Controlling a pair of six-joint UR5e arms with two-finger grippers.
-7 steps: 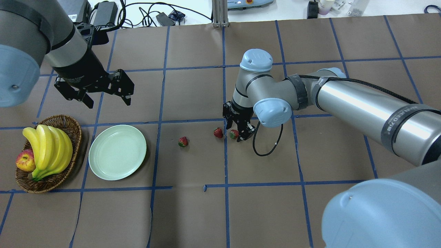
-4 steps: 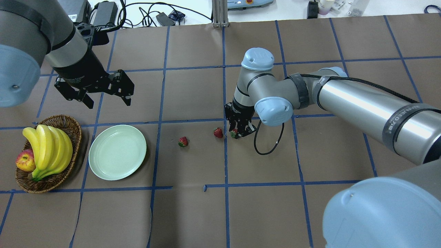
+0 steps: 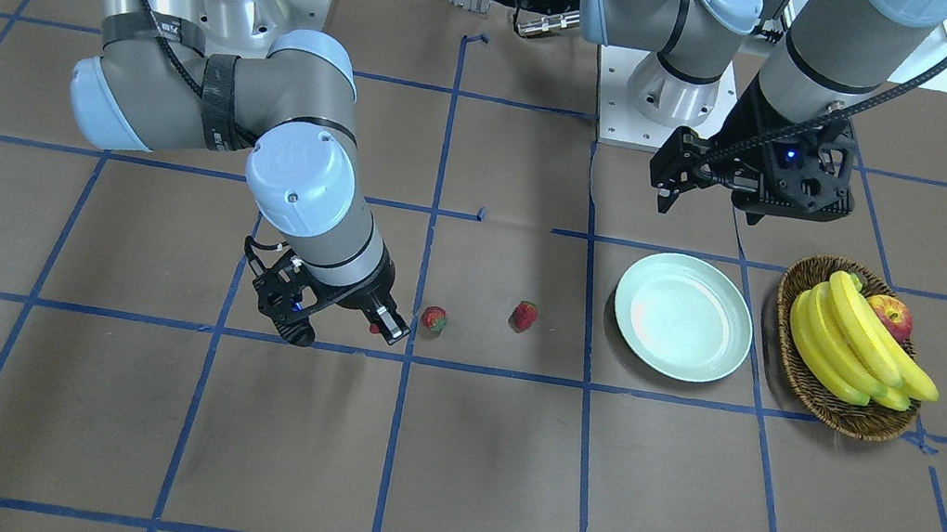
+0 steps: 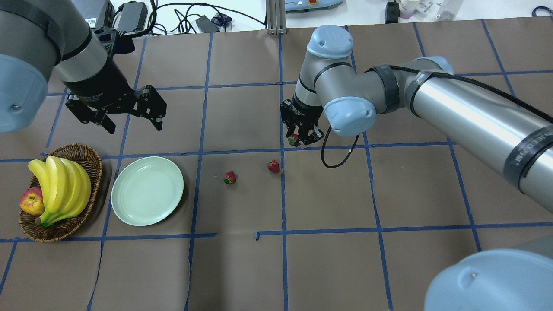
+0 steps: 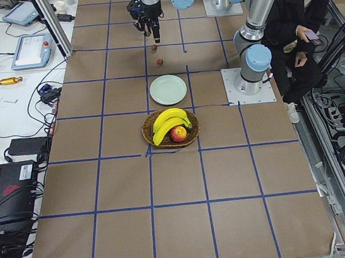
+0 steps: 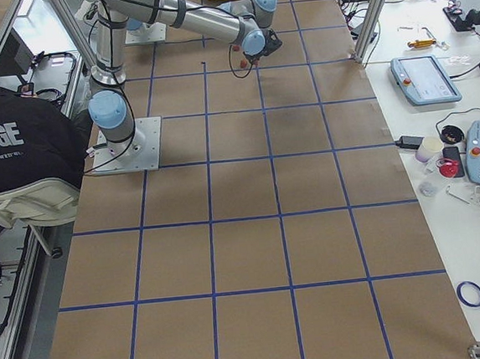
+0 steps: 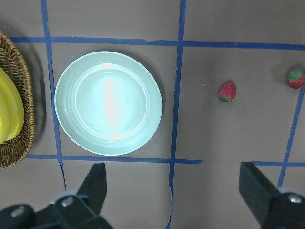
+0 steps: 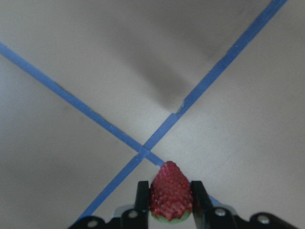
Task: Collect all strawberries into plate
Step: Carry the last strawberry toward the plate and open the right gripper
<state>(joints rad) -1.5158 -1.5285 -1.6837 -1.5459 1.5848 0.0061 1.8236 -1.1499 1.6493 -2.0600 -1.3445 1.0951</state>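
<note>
My right gripper point(image 4: 299, 140) is shut on one strawberry point(image 4: 293, 139) and holds it above the table. In the right wrist view the red strawberry point(image 8: 170, 191) sits between the two fingers. Two more strawberries point(image 4: 273, 166) point(image 4: 230, 177) lie on the brown table between that gripper and the plate; they also show in the front view point(image 3: 434, 319) point(image 3: 524, 316). The pale mint-green plate point(image 4: 147, 191) is empty and lies to the left. My left gripper point(image 4: 135, 126) hangs open and empty above the table, beyond the plate. The left wrist view looks down on the plate point(image 7: 108, 102).
A brown wicker basket point(image 4: 93, 156) with bananas point(image 4: 60, 185) and a red-yellow apple point(image 4: 31, 202) stands just left of the plate. Blue tape lines grid the brown table. Cables and devices lie beyond the far table edge.
My right gripper has shut on the rightmost strawberry and lifted it off the table. The left arm has barely moved. The other two strawberries have not moved.
</note>
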